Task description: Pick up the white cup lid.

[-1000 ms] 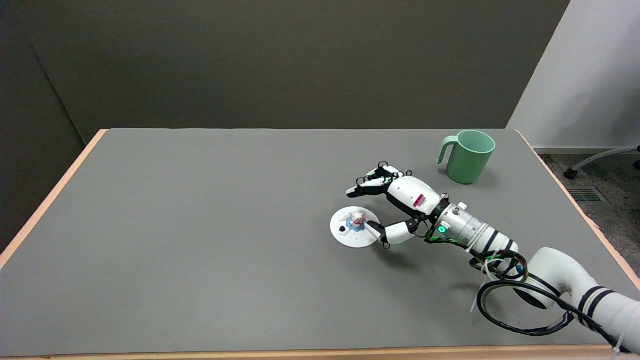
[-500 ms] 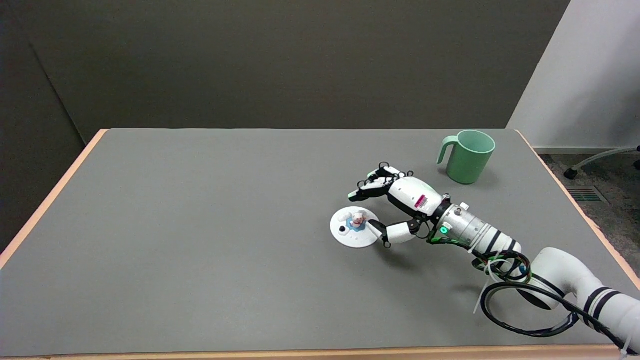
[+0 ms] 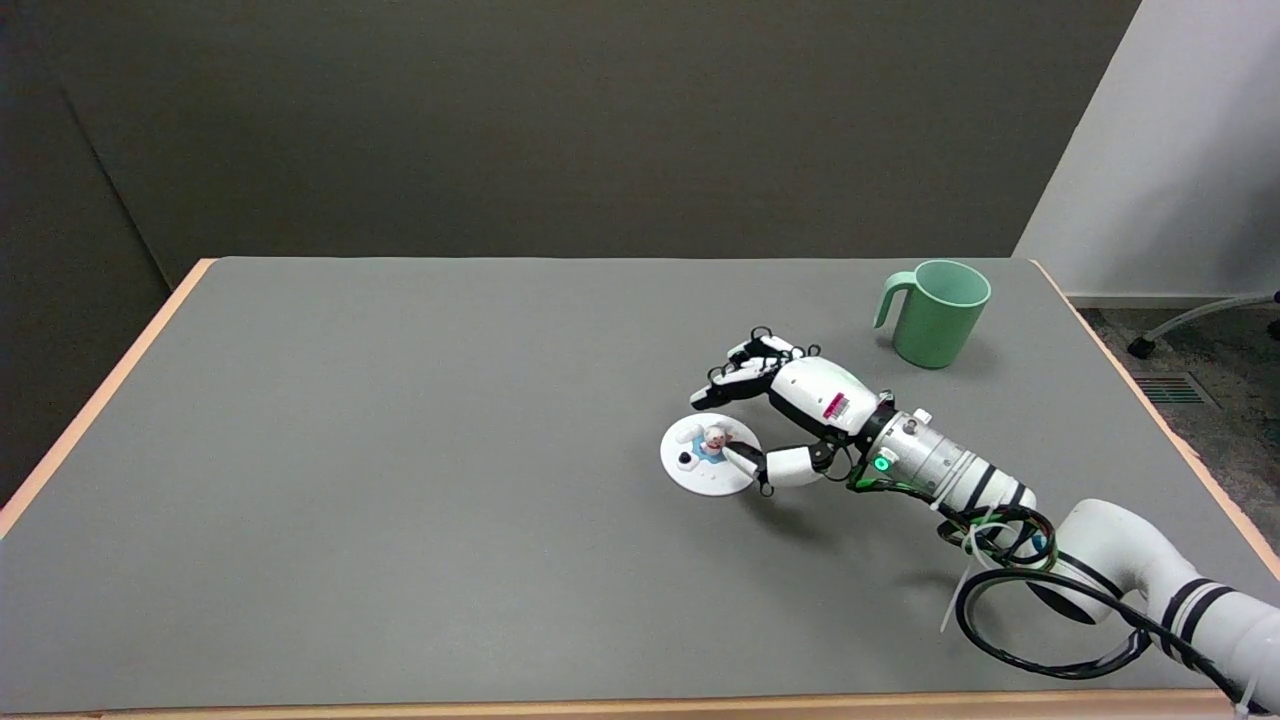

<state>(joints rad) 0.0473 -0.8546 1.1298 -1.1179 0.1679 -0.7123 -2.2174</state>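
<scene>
Now the right hand [image 3: 790,410] hangs spread over the grey table [image 3: 400,480], thumb tip on the white cup lid [image 3: 706,454], which lies flat just left of it.

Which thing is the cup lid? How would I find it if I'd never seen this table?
Start at the green mug near the gray table's far right corner, then follow the white robot arm to its right hand. Just left of the hand lies the white cup lid. It is the only flat round disc, with a tiny figure on a blue patch on top.
</scene>
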